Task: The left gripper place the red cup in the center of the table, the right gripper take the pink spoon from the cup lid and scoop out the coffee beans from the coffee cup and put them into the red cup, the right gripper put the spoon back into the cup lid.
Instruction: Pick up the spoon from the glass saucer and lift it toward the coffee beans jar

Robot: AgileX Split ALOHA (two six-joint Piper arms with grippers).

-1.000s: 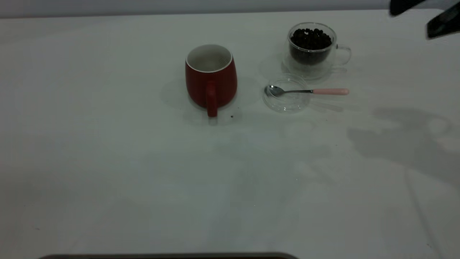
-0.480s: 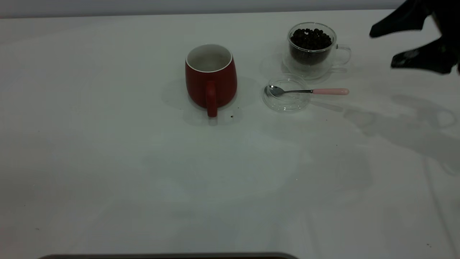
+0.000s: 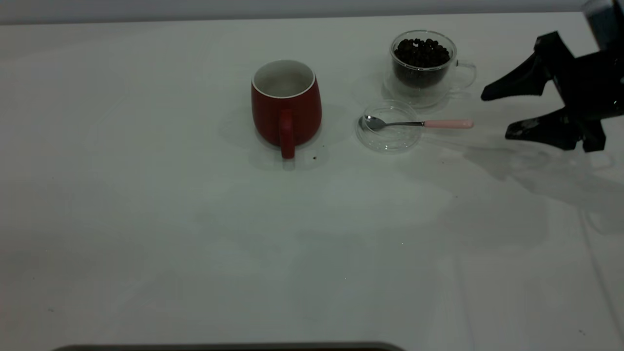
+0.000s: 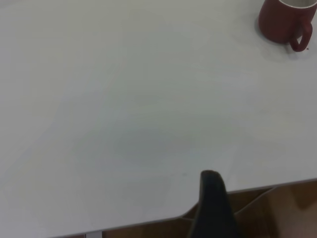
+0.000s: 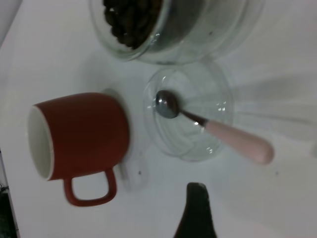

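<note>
1. The dark red rounded ceramic mug is standing upright near the middle of the large flat white worktop, white inside showing and no beans visible in it, handle turned toward the exterior camera. Judgement: the placing step is looking complete.
2. The small teaspoon with shiny metal bowl and pale pink handle is lying with its bowl inside the small round transparent shallow lid, just in front of the glass cup; its pink handle is overhanging the rim toward the right arm. Nothing is touching it.
3. The clear double-walled glass cup is standing behind the lid, filled with small dark brown oval coffee beans. Judgement: scooping is not yet begun; pickup, scooping, transfer and return of the spoon are all remaining.
4. The right pincer, black with two pointed fingers, is hanging above the worktop to the right of the spoon handle, near it but apart. Its fingers are spread wide, tips pointing toward the handle, and it is holding nothing.
5. The left pincer is showing only one dark finger in its wrist view, at the worktop edge and well apart from the mug; whether it is spread or closed cannot be told.
</note>
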